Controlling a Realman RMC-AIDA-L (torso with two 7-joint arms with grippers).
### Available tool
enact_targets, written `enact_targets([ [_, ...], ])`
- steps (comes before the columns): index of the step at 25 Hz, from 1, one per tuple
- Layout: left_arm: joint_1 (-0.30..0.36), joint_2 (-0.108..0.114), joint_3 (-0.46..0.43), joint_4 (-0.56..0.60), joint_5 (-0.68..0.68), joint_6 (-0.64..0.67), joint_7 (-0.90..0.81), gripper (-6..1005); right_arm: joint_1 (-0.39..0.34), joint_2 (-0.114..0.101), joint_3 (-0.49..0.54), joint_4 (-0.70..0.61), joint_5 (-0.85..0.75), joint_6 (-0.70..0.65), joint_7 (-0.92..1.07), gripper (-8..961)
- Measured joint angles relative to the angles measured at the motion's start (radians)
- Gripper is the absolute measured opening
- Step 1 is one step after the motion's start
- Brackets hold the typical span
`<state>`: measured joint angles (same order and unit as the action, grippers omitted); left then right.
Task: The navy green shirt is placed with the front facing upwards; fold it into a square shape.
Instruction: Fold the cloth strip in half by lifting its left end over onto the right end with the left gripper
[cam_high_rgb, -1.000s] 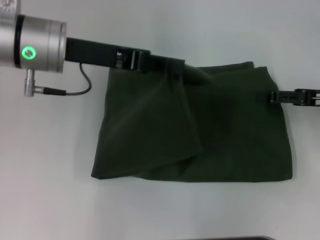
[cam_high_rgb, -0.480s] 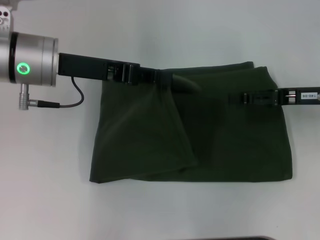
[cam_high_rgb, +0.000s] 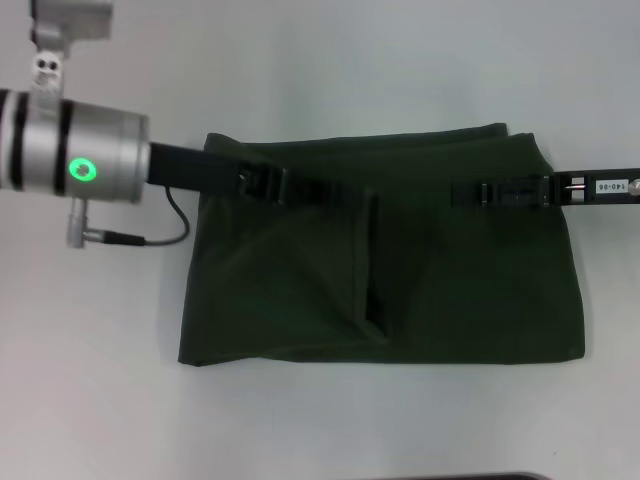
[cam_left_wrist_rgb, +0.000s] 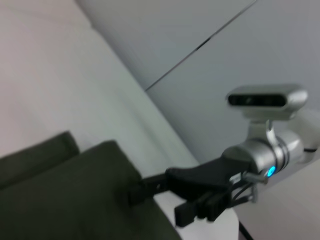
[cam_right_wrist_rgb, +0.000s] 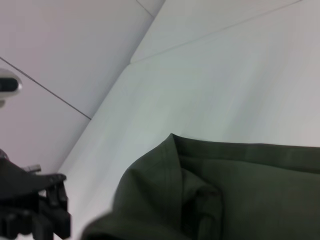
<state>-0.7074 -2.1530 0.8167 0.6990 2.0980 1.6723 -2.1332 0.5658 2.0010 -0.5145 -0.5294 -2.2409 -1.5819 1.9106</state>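
Observation:
The navy green shirt (cam_high_rgb: 470, 290) lies on the white table as a wide rectangle, plain green side up, no print showing. Its left part is folded over toward the middle and ends in a straight vertical edge (cam_high_rgb: 370, 260). My left gripper (cam_high_rgb: 360, 195) reaches in from the left along the far edge, its tip at the top of that fold edge. From the right, my right gripper (cam_high_rgb: 460, 192) lies low over the shirt's far right part. In the left wrist view the shirt (cam_left_wrist_rgb: 75, 200) meets the right gripper (cam_left_wrist_rgb: 137, 192). The shirt's corner (cam_right_wrist_rgb: 165, 190) shows in the lower right of the right wrist view.
The white table (cam_high_rgb: 320, 60) surrounds the shirt on all sides. A dark strip (cam_high_rgb: 490, 477) shows at the table's near edge. The left arm's silver wrist with a green light (cam_high_rgb: 85, 168) and its cable hang left of the shirt.
The left gripper has lowered and carried the raised left flap rightward; the flap is still raised at its edge. The right gripper has slid inward over the shirt.

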Motion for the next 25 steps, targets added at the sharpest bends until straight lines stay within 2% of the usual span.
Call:
enact_targets([
  [4,-0.008,-0.006,0.055,-0.05,0.0,-0.073,0.001,105,0.002,0.003,-0.002,0.0,-0.002,0.005,0.002,906],
  [8,-0.009,-0.008,0.067,-0.059,-0.006,-0.096,0.012,190,0.003,0.007,-0.004,0.0,-0.003,0.006,0.002,904],
  [12,0.007,-0.007,0.037,-0.026,-0.03,-0.09,0.021,274,0.003,0.01,-0.006,0.004,-0.002,-0.002,-0.002,901],
  [18,0.049,0.001,-0.036,0.04,-0.074,-0.071,0.032,505,0.015,0.015,-0.008,0.025,0.0,-0.007,-0.008,897],
  [21,0.068,0.008,-0.079,0.054,-0.089,-0.069,0.042,691,0.024,0.02,-0.015,0.036,0.001,-0.016,-0.008,895],
  [25,0.08,0.02,-0.096,0.057,-0.102,-0.061,0.048,691,0.039,0.023,-0.021,0.059,0.0,-0.046,-0.009,892],
])
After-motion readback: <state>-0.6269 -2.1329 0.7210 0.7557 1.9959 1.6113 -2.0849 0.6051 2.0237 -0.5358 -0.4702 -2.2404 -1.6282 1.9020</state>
